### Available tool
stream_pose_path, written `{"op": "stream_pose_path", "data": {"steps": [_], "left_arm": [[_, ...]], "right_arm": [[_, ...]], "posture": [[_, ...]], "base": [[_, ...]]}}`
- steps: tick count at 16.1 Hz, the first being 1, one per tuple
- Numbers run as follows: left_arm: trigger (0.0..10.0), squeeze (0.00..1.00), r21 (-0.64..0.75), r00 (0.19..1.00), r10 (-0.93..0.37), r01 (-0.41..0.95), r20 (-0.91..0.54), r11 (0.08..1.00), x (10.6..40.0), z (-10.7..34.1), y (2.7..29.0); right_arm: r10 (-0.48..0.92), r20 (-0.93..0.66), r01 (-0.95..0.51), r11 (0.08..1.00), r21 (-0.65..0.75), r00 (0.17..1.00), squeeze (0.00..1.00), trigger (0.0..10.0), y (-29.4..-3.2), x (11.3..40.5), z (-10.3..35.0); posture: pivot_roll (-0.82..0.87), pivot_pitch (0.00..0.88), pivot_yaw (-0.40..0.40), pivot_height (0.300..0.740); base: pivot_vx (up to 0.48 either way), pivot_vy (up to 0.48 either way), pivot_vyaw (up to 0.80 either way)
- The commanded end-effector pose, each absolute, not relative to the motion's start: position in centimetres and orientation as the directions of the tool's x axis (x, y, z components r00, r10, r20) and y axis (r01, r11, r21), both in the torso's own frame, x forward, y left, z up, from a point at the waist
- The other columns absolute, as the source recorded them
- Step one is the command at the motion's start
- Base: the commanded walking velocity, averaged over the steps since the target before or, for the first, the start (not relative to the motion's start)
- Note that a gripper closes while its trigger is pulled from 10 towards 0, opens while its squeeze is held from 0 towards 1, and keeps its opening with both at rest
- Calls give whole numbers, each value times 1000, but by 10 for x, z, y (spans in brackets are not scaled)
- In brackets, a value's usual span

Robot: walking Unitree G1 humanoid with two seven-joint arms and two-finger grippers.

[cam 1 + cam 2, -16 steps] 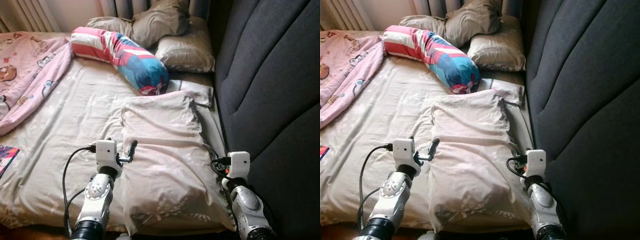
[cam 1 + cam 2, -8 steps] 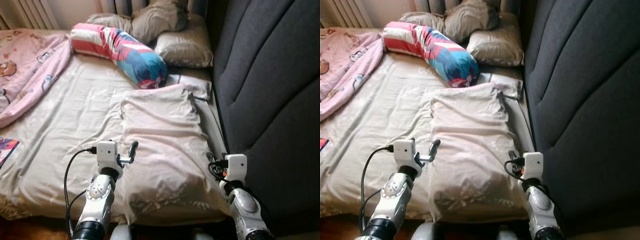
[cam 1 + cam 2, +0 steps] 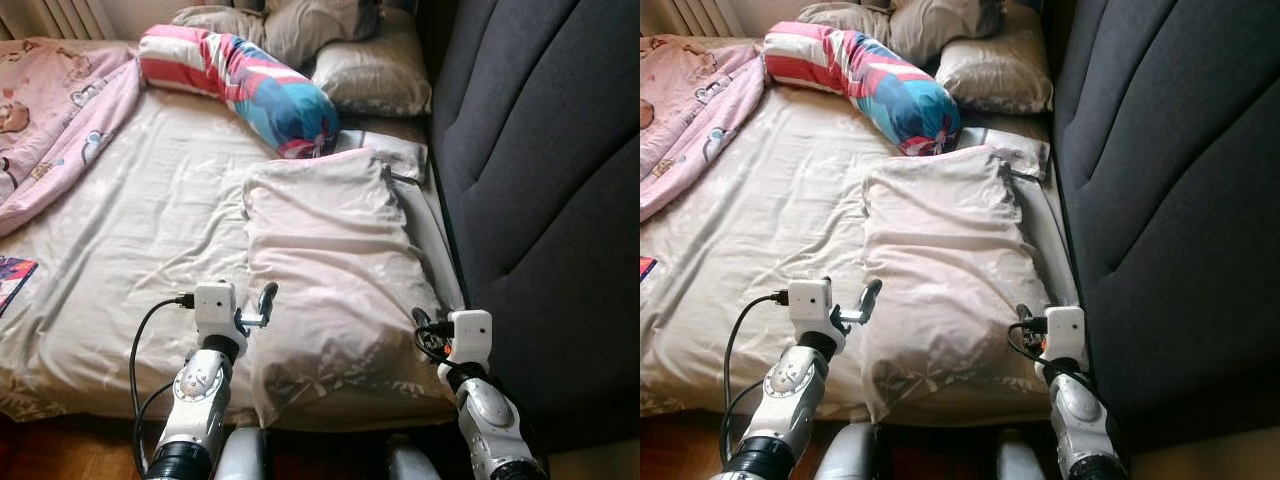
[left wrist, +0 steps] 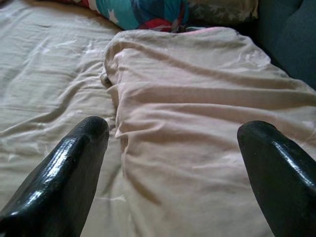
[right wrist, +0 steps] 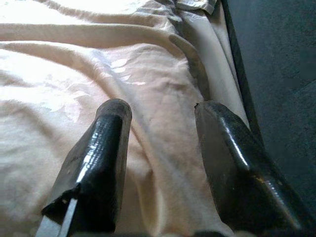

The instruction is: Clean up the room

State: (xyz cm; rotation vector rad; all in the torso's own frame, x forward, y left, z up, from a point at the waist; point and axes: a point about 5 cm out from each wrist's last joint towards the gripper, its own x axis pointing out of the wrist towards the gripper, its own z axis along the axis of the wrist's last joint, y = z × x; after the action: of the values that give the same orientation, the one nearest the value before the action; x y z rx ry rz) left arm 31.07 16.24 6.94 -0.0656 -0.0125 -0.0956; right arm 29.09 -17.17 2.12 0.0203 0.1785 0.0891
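Both head views have tilted down since a second ago, so the near edge of the bed and a strip of wooden floor (image 3: 60,455) now show; the grippers have moved lower and back toward the pillow's near end, and nothing on the bed has shifted. Largest is the bed (image 3: 130,250), its beige sheet soft and creased with a faint leaf pattern; along its right side stands a dark grey padded headboard (image 3: 540,150) with stitched seams. A pink printed blanket (image 3: 45,120) lies bunched at the far left. The pale pink pillow (image 3: 330,270), plump, oblong and wrinkled, lies on the bed's right side beside the headboard, its near end at the bed's edge. Beyond it lies a striped red, white and blue bolster (image 3: 240,90), then two tan pillows (image 3: 375,75). The left gripper (image 4: 175,143) is spread wide over the pillow's left edge; the right gripper (image 5: 160,126) is narrowly parted on the pillow's right edge, gripping nothing.
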Motion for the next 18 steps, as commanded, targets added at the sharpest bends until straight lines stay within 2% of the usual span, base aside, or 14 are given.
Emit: {"op": "stream_pose_path", "data": {"steps": [1,6,18], "left_arm": [[10000,0,-70,995,-97,97,-6,993,310,66,163],[10000,0,-70,995,-103,103,0,992,317,72,161],[10000,0,-58,992,-127,127,15,990,320,76,155]], "right_arm": [[89,-179,-83,996,39,980,0,10000,-171,289,19],[99,-162,-94,995,41,982,0,10000,-169,296,26],[104,-172,-98,994,41,980,0,10000,-168,298,26]], "posture": [[33,205,-15,659],[33,212,-13,659],[30,219,-9,659]], "base": [[0,0,0],[0,0,0],[314,0,0]]}}
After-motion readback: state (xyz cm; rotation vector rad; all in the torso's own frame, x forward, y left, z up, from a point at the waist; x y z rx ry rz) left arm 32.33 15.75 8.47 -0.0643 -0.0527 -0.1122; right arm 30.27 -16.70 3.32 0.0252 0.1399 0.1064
